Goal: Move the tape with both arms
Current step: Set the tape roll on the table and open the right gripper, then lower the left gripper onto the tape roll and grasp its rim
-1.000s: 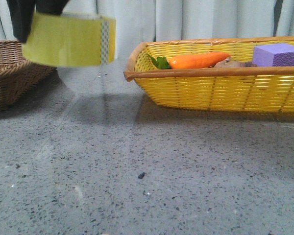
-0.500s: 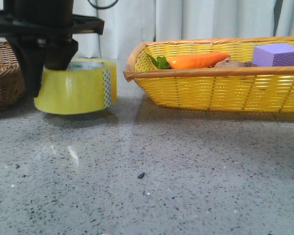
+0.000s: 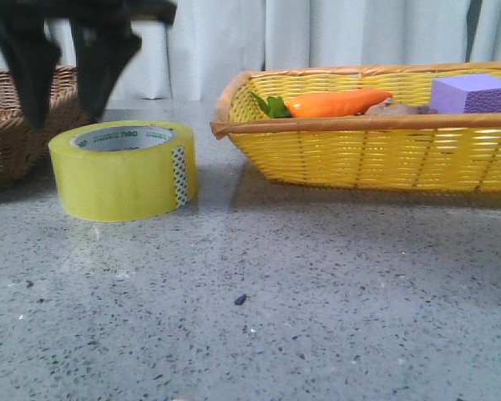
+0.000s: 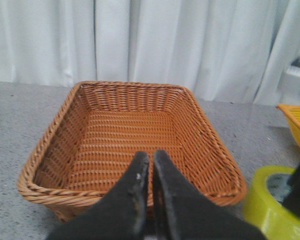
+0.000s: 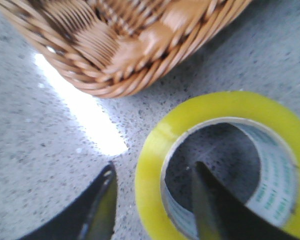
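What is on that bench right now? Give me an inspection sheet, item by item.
Surface: grey speckled table, with one small dark speck.
Job's things: tape lying flat on the table between the two baskets, held by neither gripper.
Clutter: yellow basket holding a carrot and a purple block; brown wicker basket at the left.
Grippers: right gripper open above the tape, one finger over the core and one outside the wall; left gripper shut on nothing, facing the brown wicker basket.
Cables: nothing seen.
Surroundings: white curtain behind the table.
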